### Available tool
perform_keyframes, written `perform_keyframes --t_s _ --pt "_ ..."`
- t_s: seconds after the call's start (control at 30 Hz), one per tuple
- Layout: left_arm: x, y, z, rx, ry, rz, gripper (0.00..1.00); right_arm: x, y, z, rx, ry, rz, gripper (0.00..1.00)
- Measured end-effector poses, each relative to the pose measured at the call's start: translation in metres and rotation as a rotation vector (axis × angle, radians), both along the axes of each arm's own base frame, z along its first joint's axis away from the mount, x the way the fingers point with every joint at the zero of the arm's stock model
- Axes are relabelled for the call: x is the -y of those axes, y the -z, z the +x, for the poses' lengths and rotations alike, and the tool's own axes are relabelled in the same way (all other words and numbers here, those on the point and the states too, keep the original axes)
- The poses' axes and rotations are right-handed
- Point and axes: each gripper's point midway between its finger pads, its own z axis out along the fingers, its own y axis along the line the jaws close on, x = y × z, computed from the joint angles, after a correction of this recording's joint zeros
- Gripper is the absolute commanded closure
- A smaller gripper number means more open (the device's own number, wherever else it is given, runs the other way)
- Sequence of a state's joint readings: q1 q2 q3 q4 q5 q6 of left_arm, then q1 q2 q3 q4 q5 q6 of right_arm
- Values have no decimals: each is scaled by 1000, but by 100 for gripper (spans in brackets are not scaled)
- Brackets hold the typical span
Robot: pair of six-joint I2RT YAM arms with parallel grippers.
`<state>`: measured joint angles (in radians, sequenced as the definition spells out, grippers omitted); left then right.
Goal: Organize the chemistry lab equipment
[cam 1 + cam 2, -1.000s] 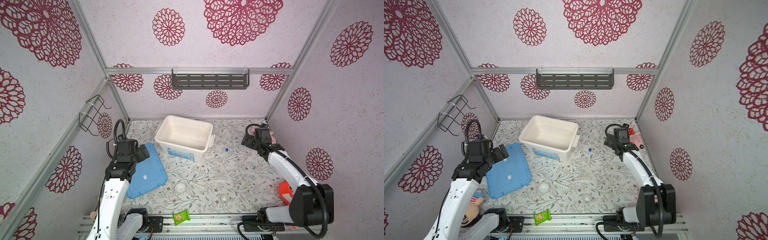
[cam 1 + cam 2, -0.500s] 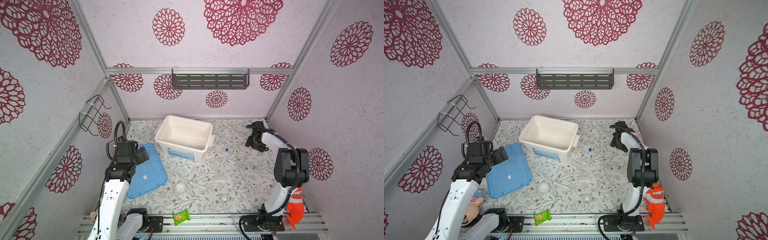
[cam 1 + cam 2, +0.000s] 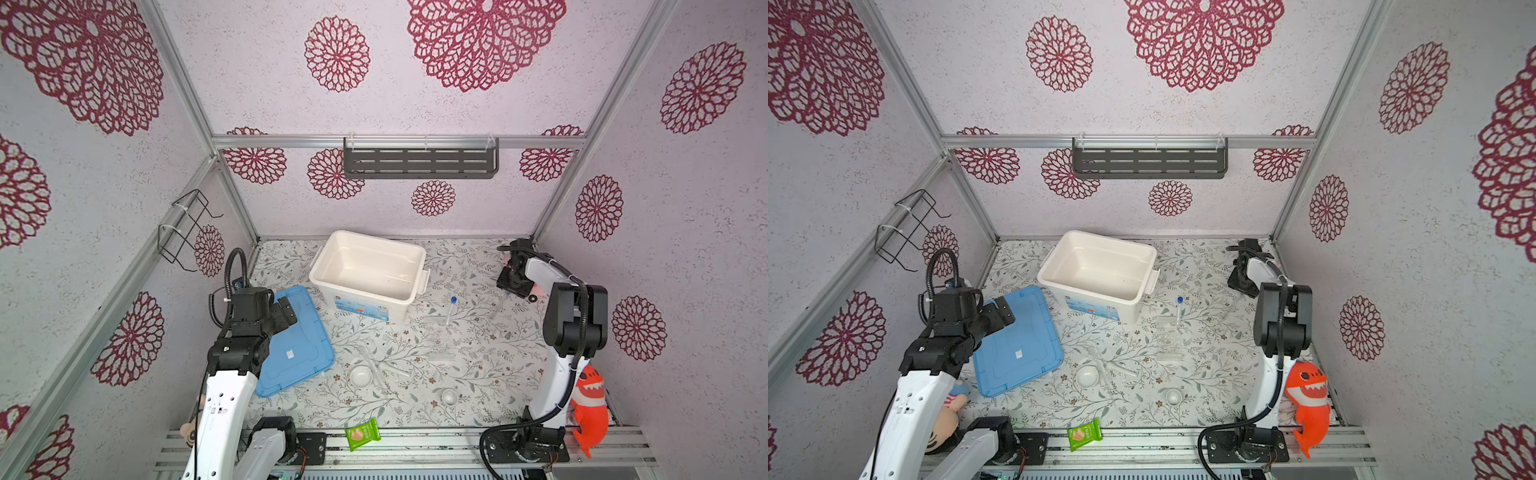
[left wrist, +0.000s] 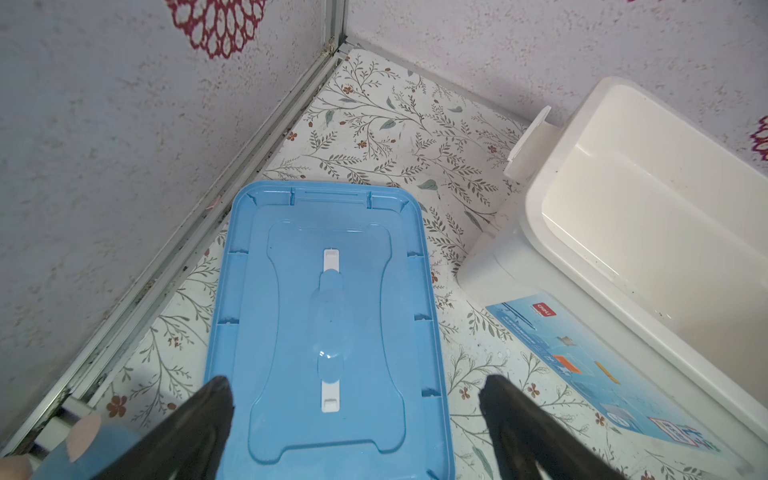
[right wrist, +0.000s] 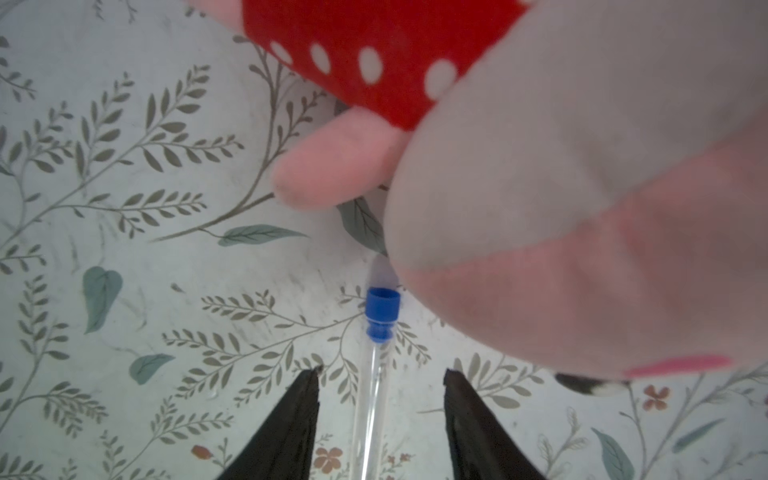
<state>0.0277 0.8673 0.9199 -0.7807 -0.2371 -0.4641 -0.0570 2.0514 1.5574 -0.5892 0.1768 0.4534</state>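
In the right wrist view a clear tube with a blue cap (image 5: 382,309) lies on the floral mat between the fingers of my right gripper (image 5: 381,372). The jaws are open, with a gap on each side of the tube. In both top views this gripper (image 3: 513,286) (image 3: 1241,284) points down at the back right. A second blue-capped tube (image 3: 451,309) lies near the white bin. Two white dishes (image 3: 360,376) (image 3: 449,397) and thin glass tubes (image 3: 392,368) lie at the front middle. My left gripper (image 4: 355,386) hangs open above the blue lid (image 4: 328,311).
The open white bin (image 3: 357,303) stands at the back middle, with the blue lid (image 3: 299,345) to its left. A pink plush (image 5: 540,208) lies right beside the tube's cap. An orange shark plush (image 3: 590,399) leans by the right arm's base. A green snack packet (image 3: 363,434) sits on the front rail.
The right arm has folded upright, uncovering the orange shark. Its gripper has come down over the capped tube and its jaws have narrowed. The left arm has not moved.
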Motion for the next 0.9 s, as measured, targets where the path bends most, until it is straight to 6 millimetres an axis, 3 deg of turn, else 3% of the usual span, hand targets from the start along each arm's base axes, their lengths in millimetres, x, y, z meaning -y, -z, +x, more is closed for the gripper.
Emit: perform_keyframes --t_s 0.3,0.43,0.6,0.77,0.9 --pt "2 5 2 -3 -1 -23 3 2 31 4 -37 5 0 58" --pt "3 5 3 3 3 -29 3 3 30 8 -22 0 -3 68" --pt "4 8 2 -10 0 -35 3 0 33 9 -9 -8 8 72" --pt "3 7 2 -6 -3 -33 3 -13 33 2 16 -49 35 76" --pt "3 7 1 -3 -2 -33 3 -37 33 -15 -3 -117 77 78"
